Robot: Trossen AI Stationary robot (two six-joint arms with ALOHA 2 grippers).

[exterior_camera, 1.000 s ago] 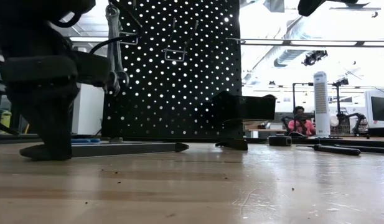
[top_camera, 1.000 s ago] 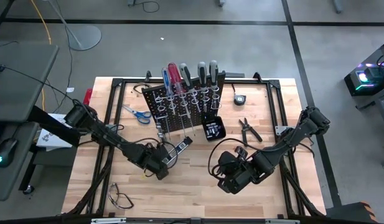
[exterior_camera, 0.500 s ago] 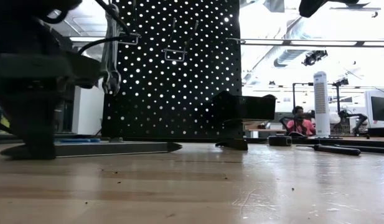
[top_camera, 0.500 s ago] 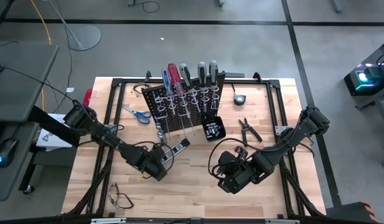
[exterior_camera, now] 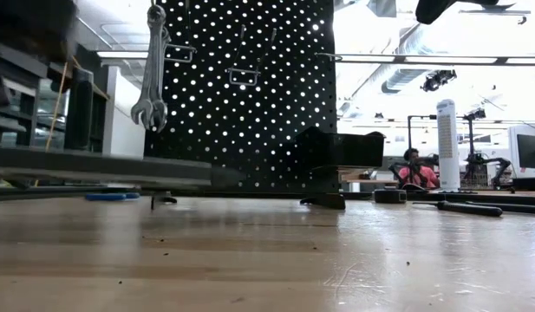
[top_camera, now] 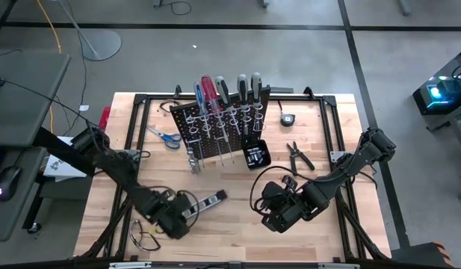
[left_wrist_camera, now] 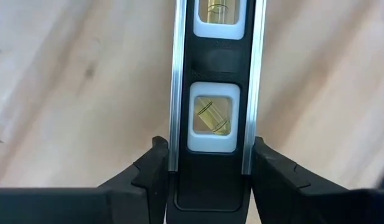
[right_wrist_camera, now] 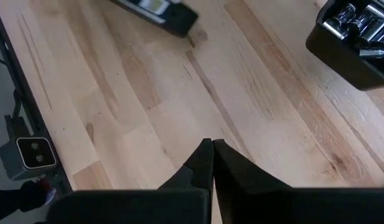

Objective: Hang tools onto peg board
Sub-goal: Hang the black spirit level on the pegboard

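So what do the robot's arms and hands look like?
Both arms are dark, nearly black, built from chunky jointed segments with black cables looping beside them. The left hand has two thick matte black fingers with stepped, angular inner edges. The right hand has the same black fingers, tapering to narrow tips. No markings or labels show on either hand.

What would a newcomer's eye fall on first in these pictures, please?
The black peg board standing at the table's far middle, screwdrivers ranked along its top and a wrench hanging at its left edge. Near the front left, the left gripper clamps a spirit level above the wood.
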